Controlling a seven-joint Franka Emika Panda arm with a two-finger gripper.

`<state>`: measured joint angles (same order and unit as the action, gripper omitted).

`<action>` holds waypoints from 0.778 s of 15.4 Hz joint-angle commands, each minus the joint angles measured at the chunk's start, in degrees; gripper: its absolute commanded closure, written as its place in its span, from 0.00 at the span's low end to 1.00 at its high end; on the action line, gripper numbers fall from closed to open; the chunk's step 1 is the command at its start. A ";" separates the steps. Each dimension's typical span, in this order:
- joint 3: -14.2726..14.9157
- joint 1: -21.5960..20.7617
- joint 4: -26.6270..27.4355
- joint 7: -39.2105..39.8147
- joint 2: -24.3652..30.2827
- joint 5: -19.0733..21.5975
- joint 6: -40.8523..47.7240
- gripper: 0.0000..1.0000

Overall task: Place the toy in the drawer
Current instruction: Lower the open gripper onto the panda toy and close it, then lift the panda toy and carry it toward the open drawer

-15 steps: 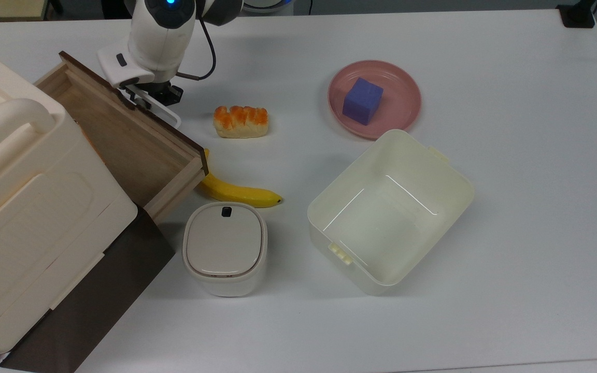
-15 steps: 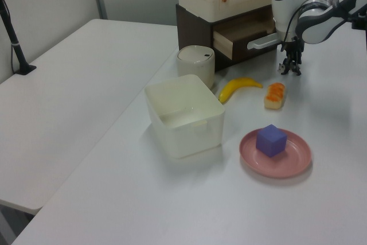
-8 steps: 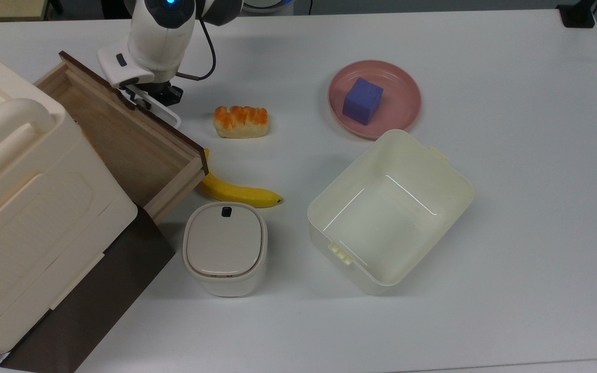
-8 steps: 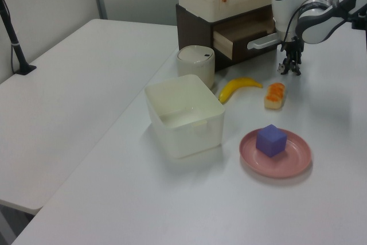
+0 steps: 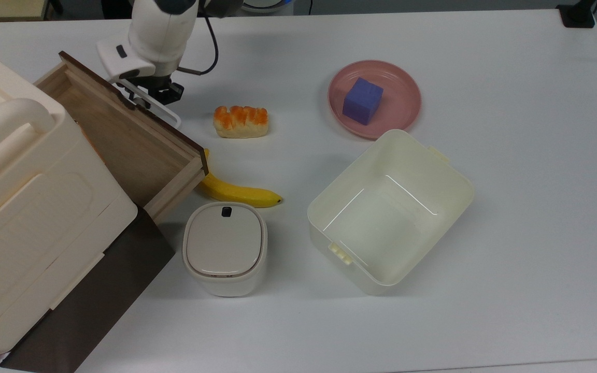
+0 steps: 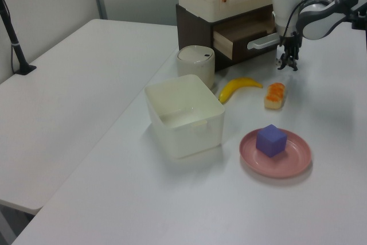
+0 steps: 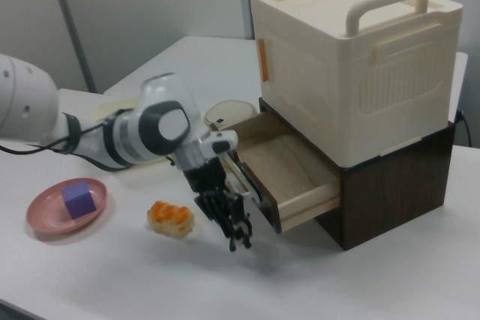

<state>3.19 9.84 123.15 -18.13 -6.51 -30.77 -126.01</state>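
While my end effector [image 7: 238, 243] hangs beside the open drawer [image 7: 289, 166] near the worktop [image 5: 485, 77] edge, clenched on the toy [image 6: 281, 63], bread [image 5: 241, 122] lies nearby.

top view: overhead | left view, right view: opposite oblique sides | shared: drawer [image 5: 122, 134]

Pink plate [image 5: 404, 111], purple cube [image 5: 363, 100], yellow banana [image 5: 239, 192].
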 commanded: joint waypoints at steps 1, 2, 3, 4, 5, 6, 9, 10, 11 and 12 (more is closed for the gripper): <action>-4.49 -0.43 1.13 -1.29 4.67 -0.70 4.27 1.00; -6.07 -0.43 1.13 -1.29 5.02 -0.61 5.93 1.00; -7.48 -0.34 1.13 -1.29 5.11 -0.61 7.34 1.00; -8.71 -0.43 1.13 -1.38 5.28 -0.52 8.66 1.00; -10.12 -0.43 1.13 -1.38 5.46 -0.43 10.15 1.00; -11.96 -0.43 1.04 -1.38 5.37 -0.35 11.56 1.00; -15.22 -0.34 -1.40 -0.94 6.86 5.17 15.43 1.00; -15.23 -0.43 -2.64 -0.68 7.74 6.84 15.96 1.00; -15.23 -0.34 -4.74 0.11 8.70 9.91 17.10 1.00; -15.23 -0.26 -6.58 0.73 9.15 11.68 18.15 1.00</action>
<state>-11.89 9.48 120.68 -19.22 -0.80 -24.58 -112.01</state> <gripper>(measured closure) 0.687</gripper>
